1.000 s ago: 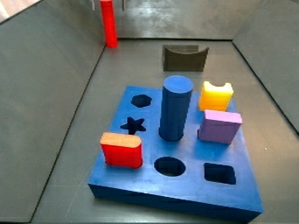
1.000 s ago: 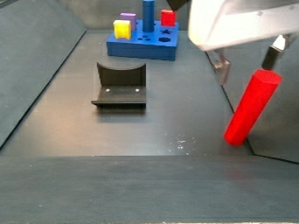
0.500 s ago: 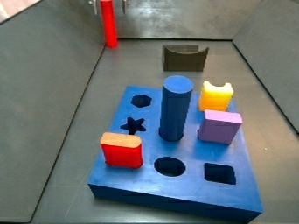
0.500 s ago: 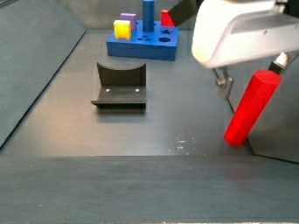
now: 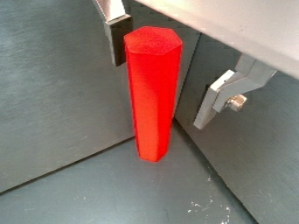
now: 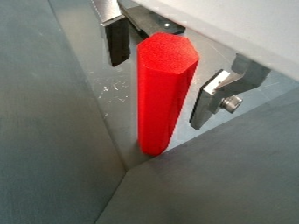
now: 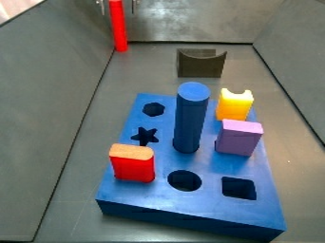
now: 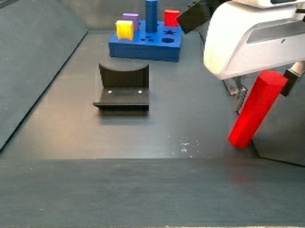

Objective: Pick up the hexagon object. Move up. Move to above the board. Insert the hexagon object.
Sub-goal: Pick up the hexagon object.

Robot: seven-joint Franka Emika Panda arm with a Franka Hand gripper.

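Observation:
The hexagon object [image 5: 152,87] is a tall bright red prism. It stands upright on the dark floor close to a wall, as both side views show [image 7: 121,28] [image 8: 256,111]. My gripper [image 5: 170,66] is open and straddles the rod's upper part, with one silver finger on each side and a gap to each. It shows the same way in a wrist view [image 6: 166,68], and in a side view [image 8: 259,85] its white body sits over the rod's top. The blue board [image 7: 203,204] lies far from the rod, also in a side view [image 8: 149,49].
On the board stand a dark blue cylinder [image 7: 191,114], a yellow piece [image 7: 235,102], a purple cube [image 7: 238,136] and a short red rounded block [image 7: 132,161]. The dark fixture [image 8: 123,86] stands on the floor between board and rod. Grey walls enclose the floor.
My gripper has moved a little sideways at the top of the red rod, with its fingers still beside it. The rod has not moved.

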